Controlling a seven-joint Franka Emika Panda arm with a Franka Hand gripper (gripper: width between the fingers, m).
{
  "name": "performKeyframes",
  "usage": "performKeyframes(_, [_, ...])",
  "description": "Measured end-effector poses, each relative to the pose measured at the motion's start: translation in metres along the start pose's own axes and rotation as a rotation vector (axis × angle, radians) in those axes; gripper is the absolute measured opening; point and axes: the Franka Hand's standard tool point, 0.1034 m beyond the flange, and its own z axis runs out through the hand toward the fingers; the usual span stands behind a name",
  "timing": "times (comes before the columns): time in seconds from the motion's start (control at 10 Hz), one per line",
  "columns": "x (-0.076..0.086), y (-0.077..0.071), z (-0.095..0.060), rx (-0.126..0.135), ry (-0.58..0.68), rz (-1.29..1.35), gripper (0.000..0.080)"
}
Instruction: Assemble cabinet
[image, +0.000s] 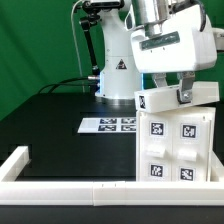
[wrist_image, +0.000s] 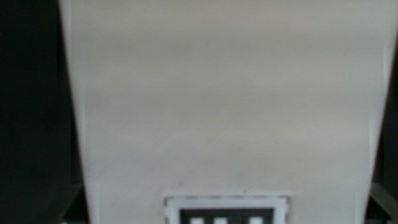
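The white cabinet shell (image: 176, 148) stands upright at the exterior view's right, with several black-and-white tags on its front. A white tagged cabinet panel (image: 178, 97) lies tilted across its top. My gripper (image: 172, 90) comes down from above and is shut on this panel; one dark finger (image: 185, 94) shows against it. In the wrist view the panel (wrist_image: 222, 100) fills almost the whole frame as a plain white face, with one tag (wrist_image: 226, 211) at the near end. My fingertips are hidden there.
The marker board (image: 108, 125) lies flat on the black table, left of the cabinet in the exterior view. A long low white border rail (image: 60, 188) runs along the front and left. The arm's white base (image: 115, 70) stands at the back before a green backdrop.
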Motion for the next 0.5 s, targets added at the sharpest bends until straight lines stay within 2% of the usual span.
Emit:
performKeyframes(0.2, [-0.0004, 0.0004, 0.0, -0.003, 0.001, 0.185, 0.0544])
performKeyframes(0.5, [-0.0001, -0.0001, 0.0002, -0.002, -0.001, 0.294, 0.0544])
